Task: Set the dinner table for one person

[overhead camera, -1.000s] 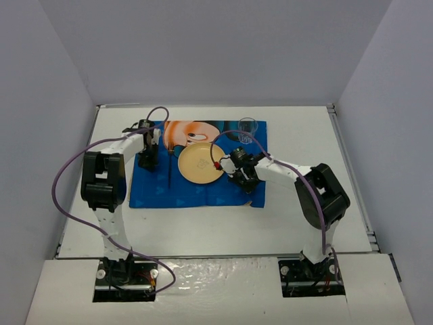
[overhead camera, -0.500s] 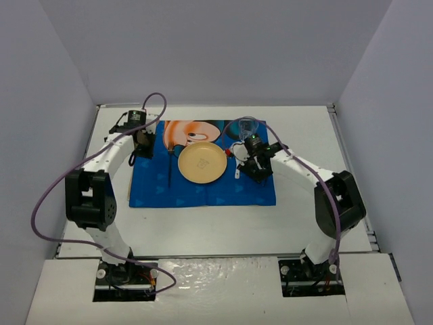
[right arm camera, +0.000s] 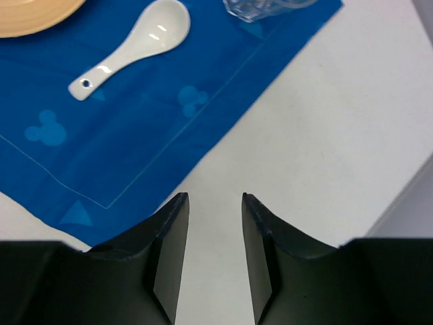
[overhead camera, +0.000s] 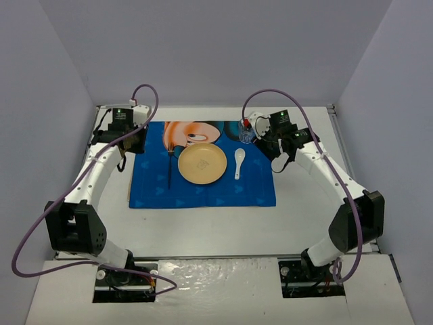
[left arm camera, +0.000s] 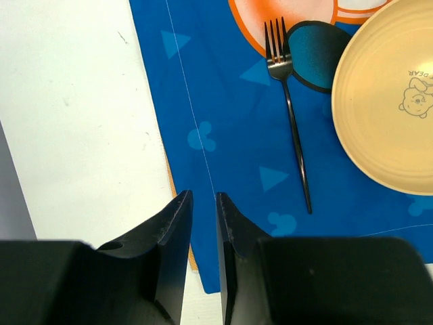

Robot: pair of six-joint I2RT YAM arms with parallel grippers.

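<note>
**Both claws hanging empty at the placemat's outer edges**

The left claw (left arm camera: 201, 200) is hovering with its jaws only narrowly parted and nothing between them. It is sitting right over the left border of the blue placemat (left arm camera: 223, 135). Further in on the mat, a dark fork (left arm camera: 292, 115) is lying straight, just beside the yellow plate (left arm camera: 385, 101) without touching it. Left of the mat's edge, the white counter (left arm camera: 81, 135) is running bare towards the side wall.

The right claw (right arm camera: 212, 200) is hanging with its jaws set wider, also gripping nothing. Its gap is sitting over bare counter just off the mat's right border. A white spoon (right arm camera: 132, 47) is lying on the mat beyond that border, bowl pointing to the far side. A clear glass (right arm camera: 264, 7) is standing at the mat's far right corner.

From the overhead view, the counter is spreading under everything. It is leaving a broad strip at the near edge and a wide margin to the right of the mat.
</note>
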